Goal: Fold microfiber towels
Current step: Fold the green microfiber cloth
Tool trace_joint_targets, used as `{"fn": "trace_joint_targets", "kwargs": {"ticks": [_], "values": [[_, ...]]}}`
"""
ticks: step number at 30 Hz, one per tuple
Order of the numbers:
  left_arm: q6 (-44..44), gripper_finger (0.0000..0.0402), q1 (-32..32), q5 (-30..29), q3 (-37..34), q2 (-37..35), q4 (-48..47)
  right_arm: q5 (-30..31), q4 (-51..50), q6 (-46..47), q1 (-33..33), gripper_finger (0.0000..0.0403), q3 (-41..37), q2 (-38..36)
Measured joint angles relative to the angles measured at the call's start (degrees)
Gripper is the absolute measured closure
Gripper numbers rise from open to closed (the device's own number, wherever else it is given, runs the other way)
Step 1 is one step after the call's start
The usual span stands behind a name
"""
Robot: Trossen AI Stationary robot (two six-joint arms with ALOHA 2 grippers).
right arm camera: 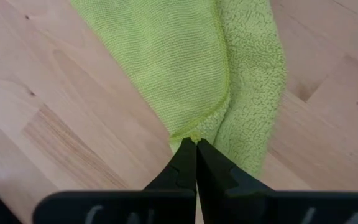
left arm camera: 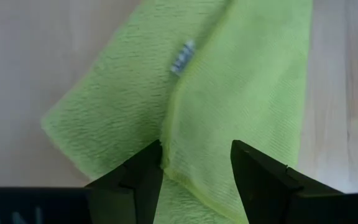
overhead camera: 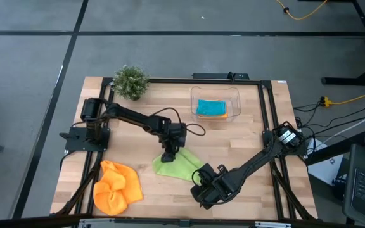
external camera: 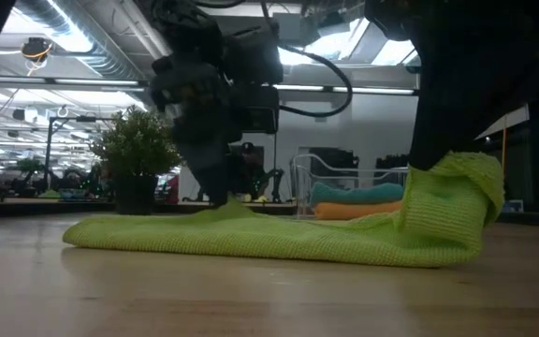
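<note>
A lime green microfiber towel [overhead camera: 179, 166] lies folded on the wooden table, near its front middle. My left gripper [left arm camera: 196, 167] stands open over the towel's far left end, one finger on each side of a hemmed edge [left arm camera: 166, 149] of the top layer. My right gripper [right arm camera: 196, 146] is shut on the towel's near right corner. An orange towel [overhead camera: 116, 187] lies crumpled at the front left. A teal towel [overhead camera: 210, 106] and another orange one lie stacked in a clear tub [overhead camera: 236, 101]. My left gripper points steeply down with its fingertips [external camera: 221, 198] right at the green towel's top; I cannot tell whether they touch it. My right gripper pinches the towel's corner [right arm camera: 193, 135] between its two fingers, slanting down from above. A hemmed layer and a fuzzy layer meet there. That end [external camera: 452, 201] is bunched up; the rest lies flat on the table.
A small potted plant [overhead camera: 132, 81] stands at the far left of the table. The clear tub sits at the far right middle. Bare wood lies between the tub and the green towel, and to the right of the orange towel.
</note>
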Motion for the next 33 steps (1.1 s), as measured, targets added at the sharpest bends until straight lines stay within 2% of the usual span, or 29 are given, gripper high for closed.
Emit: {"fn": "trace_joint_targets", "kwargs": {"ticks": [6, 14, 18, 26, 29, 33], "values": [[0.5, 0.0221, -1.6, -0.7, 0.0, 0.0, 0.1, 0.0, -0.1, -0.1, 0.0, 0.0402, 0.0, 0.0], [2.0, 0.0229, -2.7, -7.0, 0.0, 0.0, 3.5, 0.0, -0.1, -0.1, 0.0, 0.0402, 0.0, 0.0], [2.0, 0.0265, -2.8, -8.2, 0.0, 0.0, 3.4, 0.0, -0.1, -0.1, 0.0, 0.0402, 0.0, 0.0], [1.9, 0.0387, -2.9, -8.8, 0.0, 0.0, 2.2, -0.4, -0.1, 0.0, 0.0, 0.0402, 0.0, 0.0], [1.1, 0.0398, -3.1, -9.5, 0.1, 0.0, 2.0, -0.4, -0.1, 0.0, 0.0, 0.0402, 0.0, 0.0], [-1.3, 0.0401, -3.5, -9.5, 3.3, -0.5, -3.2, -0.5, -0.4, -0.1, 0.0, 0.0402, 0.3, 0.0]]}}
